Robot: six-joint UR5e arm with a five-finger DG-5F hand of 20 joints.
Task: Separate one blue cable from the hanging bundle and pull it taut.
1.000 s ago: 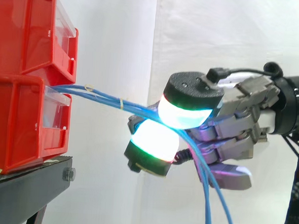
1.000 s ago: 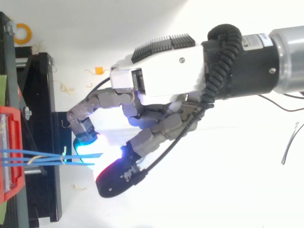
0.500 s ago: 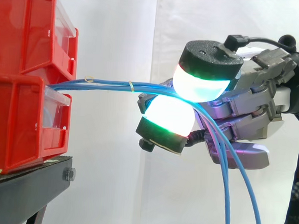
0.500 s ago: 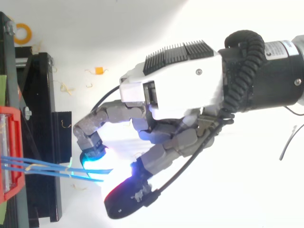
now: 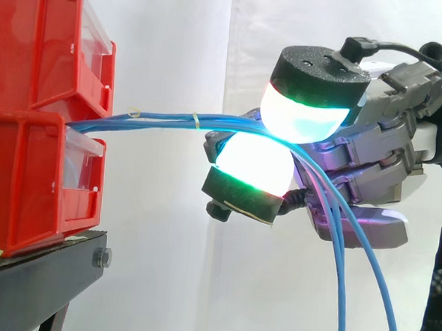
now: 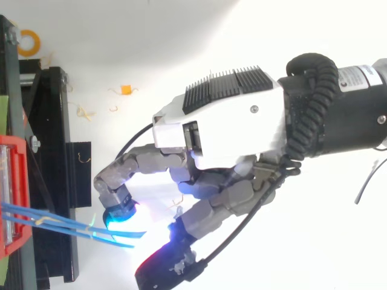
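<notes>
Two red bins [image 5: 37, 109] of smooth, glossy moulded plastic are stacked on a black stand [image 5: 46, 263] of matte metal, with a bolt head seen on its edge. Clear plastic fronts are fitted to the bins. A white curtain [image 5: 156, 244] with soft vertical folds is hung behind.

The blue cables [image 5: 164, 120] are thin, round and smooth-sheathed. They are led out of the gap between the upper and lower bin as a close bundle and are run almost level to the right. Two small pale ties [image 5: 196, 120] are wrapped round them. At the hand [image 5: 378, 175] they are bent smoothly and are left hanging as separate strands down to the lower edge.

The hand is built of grey jointed metal links, with a ribbed white housing seen from above [image 6: 230, 121]. Its fingers are curled, and the bundle is pinched between two thick rounded pads [image 5: 305, 117], black-capped and glowing white with cyan and green rims.

From above, the cables [image 6: 54, 222] are seen crossing the stand to a cyan pad. A yellow ring [image 6: 28, 42] is seen beside the stand's far end.
</notes>
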